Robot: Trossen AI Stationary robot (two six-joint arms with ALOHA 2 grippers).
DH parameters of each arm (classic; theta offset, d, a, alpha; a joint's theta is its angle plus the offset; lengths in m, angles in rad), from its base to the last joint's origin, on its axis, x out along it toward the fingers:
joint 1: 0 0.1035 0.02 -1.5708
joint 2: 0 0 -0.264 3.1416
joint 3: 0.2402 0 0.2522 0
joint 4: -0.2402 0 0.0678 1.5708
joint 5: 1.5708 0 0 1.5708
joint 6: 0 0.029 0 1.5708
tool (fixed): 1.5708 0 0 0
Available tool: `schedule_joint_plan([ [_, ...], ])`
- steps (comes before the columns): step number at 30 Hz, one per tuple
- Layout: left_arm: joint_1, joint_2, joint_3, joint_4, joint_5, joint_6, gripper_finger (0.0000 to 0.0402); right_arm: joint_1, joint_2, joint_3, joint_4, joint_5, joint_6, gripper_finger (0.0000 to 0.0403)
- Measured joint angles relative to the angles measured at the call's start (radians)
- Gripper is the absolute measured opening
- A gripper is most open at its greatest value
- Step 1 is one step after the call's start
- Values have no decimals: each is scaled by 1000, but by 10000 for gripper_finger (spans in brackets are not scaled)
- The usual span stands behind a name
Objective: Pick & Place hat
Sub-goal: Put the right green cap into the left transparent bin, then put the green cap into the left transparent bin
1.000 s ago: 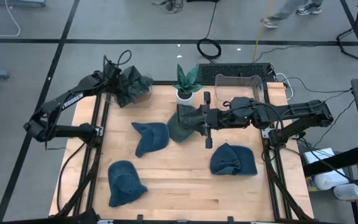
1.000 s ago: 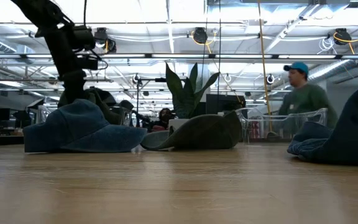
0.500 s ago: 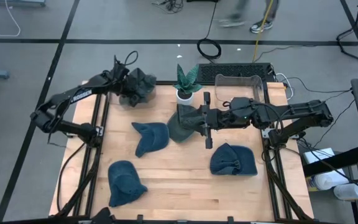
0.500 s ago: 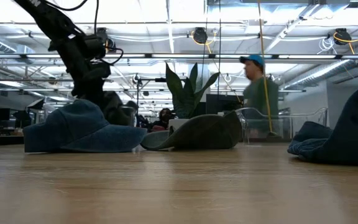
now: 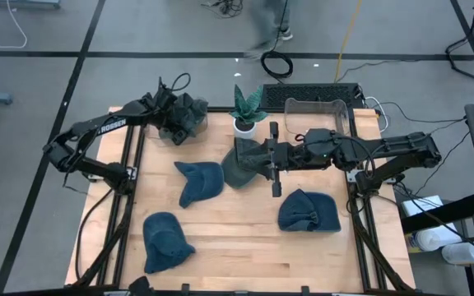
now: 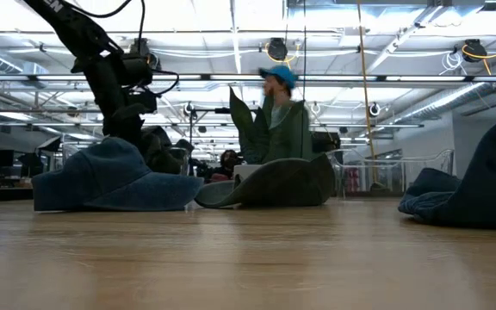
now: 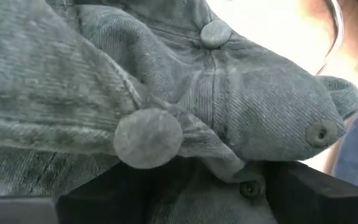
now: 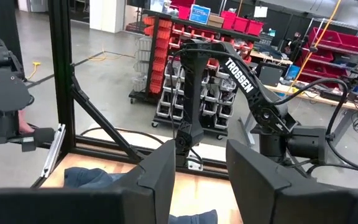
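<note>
Lighting even and bright, from ceiling strip lights (image 6: 231, 52). Walking person (image 6: 282, 116) motion-blurred. Left wrist close-up soft, out of focus. Tabletop shadows faint.

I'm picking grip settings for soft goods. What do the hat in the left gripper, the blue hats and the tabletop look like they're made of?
Hat in the left gripper: grey washed cotton twill or denim, judging by visible diagonal weave, stitched seams, eyelets and a fabric-covered button; matte. Blue hats: likely similar denim-like cloth, slumped and creased. Tabletop: light wood planks with visible grain and a smooth, faintly satin finish.
</note>
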Motion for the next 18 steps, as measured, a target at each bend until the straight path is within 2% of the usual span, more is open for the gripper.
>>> schedule_joint_plan([
  [5, -2, -47, -2, -9, -11, -8, 255, 0, 0, 0, 0, 0, 0, 130],
  [8, -2, -86, -2, -7, -31, -20, 268, 0, 0, 0, 1, 0, 0, 130],
  [18, -3, -226, -2, -7, -33, -19, 369, 0, 0, 0, 1, 0, -7, 130],
])
